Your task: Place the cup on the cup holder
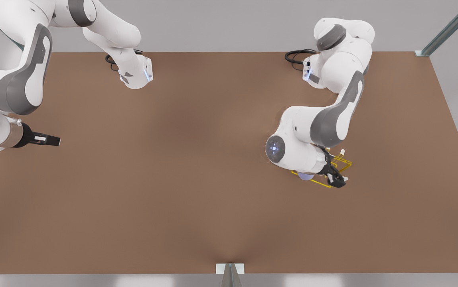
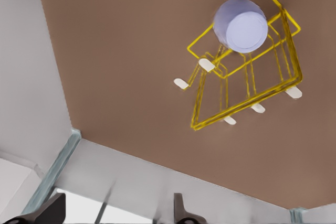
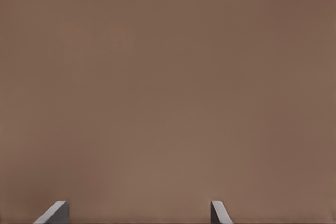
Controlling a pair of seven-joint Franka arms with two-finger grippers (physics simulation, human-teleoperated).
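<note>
The lavender-blue cup [image 2: 241, 24] sits upside down on one corner of the yellow wire cup holder [image 2: 247, 102], its flat base facing the left wrist camera. My left gripper [image 2: 118, 198] hangs open some way off from the rack, with nothing between its fingers. In the front view the cup holder [image 1: 342, 162] lies at the front view's right, largely under my left arm, and a sliver of the cup [image 1: 305, 176] peeks out below the wrist, beside the left gripper [image 1: 338, 180]. My right gripper [image 1: 49, 140] waits at the front view's left, open [image 3: 138, 203] over bare table.
The brown table [image 1: 197, 159] spreads between the two arms. A metal bracket [image 1: 230, 272] stands at the middle of its near edge, and a metal strut [image 2: 58, 166] runs outward from a corner of the table. White-tipped prongs [image 2: 258, 108] stick up from the rack.
</note>
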